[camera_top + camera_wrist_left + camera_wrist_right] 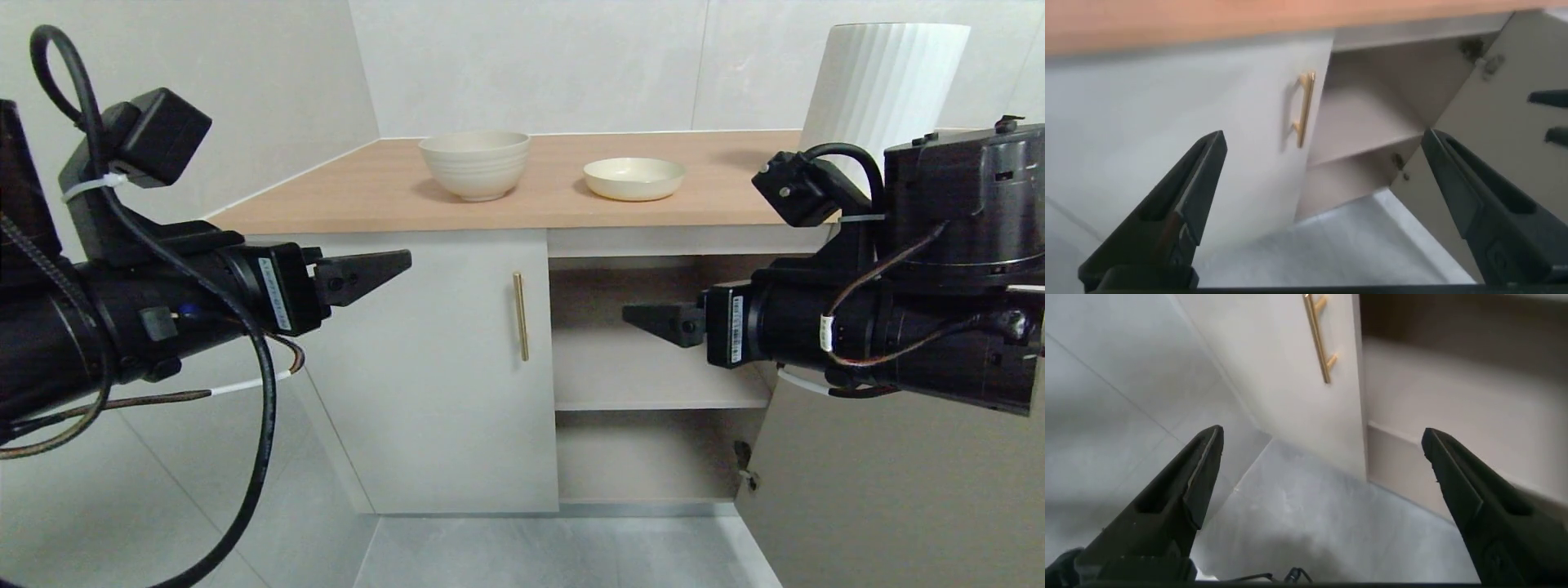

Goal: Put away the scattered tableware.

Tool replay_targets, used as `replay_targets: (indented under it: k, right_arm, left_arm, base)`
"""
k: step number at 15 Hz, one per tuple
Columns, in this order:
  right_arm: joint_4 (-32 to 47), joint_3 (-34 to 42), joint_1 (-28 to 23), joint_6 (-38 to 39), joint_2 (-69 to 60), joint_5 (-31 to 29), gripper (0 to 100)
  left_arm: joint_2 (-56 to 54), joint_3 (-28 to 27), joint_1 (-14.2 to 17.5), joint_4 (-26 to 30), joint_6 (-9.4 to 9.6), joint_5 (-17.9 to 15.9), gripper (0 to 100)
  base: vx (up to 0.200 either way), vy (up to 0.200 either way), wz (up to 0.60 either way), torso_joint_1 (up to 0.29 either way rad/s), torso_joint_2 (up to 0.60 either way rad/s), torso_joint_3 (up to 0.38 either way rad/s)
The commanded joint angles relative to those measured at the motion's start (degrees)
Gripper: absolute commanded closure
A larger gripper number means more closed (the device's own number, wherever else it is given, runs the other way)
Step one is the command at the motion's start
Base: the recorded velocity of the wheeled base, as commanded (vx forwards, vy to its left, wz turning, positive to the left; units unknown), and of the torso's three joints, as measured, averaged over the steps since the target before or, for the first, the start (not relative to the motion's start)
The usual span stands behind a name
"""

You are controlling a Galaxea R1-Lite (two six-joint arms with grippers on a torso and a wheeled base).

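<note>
**Bowl and dish untouched on the counter; slips and bumps are the worry**

The bowl point(475, 166) and the shallow dish point(634, 178) stand upright and apart on the counter point(359, 200), above the cupboard. Neither is being touched. The left jaws and right jaws hang in front of the cupboard, below counter level. Both are spread wide and hold nothing.

Both pieces look smooth and glazed, so a pinch on a rim could slip and drop one onto the floor point(563, 555). An arm rising from where it is now could strike the counter's front edge. The tall white ribbed vase point(886, 90) stands near the dish and could be knocked over by a reach on that side. The open right door point(898, 490) is close to the right arm and may get nudged. The shelf point(653, 371) opening is low, so a tilted bowl might catch its frame.

Small white stickers point(276, 294) sit on both wrists, but their print is too small to read.
</note>
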Motion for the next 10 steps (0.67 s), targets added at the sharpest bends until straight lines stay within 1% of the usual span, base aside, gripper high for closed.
replay_targets:
  k: [1, 5, 7, 9, 10]
  right_arm:
    - [-0.02, 0.04, -0.04, -0.01, 0.01, -0.02, 0]
    - [0.6, 0.3, 0.14, -0.01, -0.52, 0.07, 0]
    - [-0.02, 3.03, 0.14, -0.45, -2.28, 0.59, 0]
    - [-0.46, 4.34, 0.14, -3.09, -4.03, 1.3, 0]
    - [-0.54, 4.52, 0.23, -3.17, -4.47, 1.3, 0]
  left_arm:
    - [-0.56, -0.21, 0.01, 0.08, -0.15, -0.03, 0]
    - [-0.74, -0.3, 0.19, 0.08, -0.15, -0.03, 0]
    - [-1.35, -0.21, 0.19, -0.1, -0.24, -0.12, 0]
    - [-2.58, -0.21, 0.1, -0.19, -0.24, -0.21, 0]
    - [-2.76, -0.3, 0.1, -0.19, -0.32, -0.21, 0]
  base:
    - [0.2, 0.0, 0.0, 0.012, 0.01, 0.002]
    - [0.2, 0.0, 0.0, 0.005, 0.0, 0.002]
    - [0.2, 0.0, 0.0, 0.0, 0.0, 0.005]
    - [0.0, 0.0, 0.0, 0.0, 0.0, 0.0]
    - [0.0, 0.0, 0.0, 0.0, 0.0, 0.0]
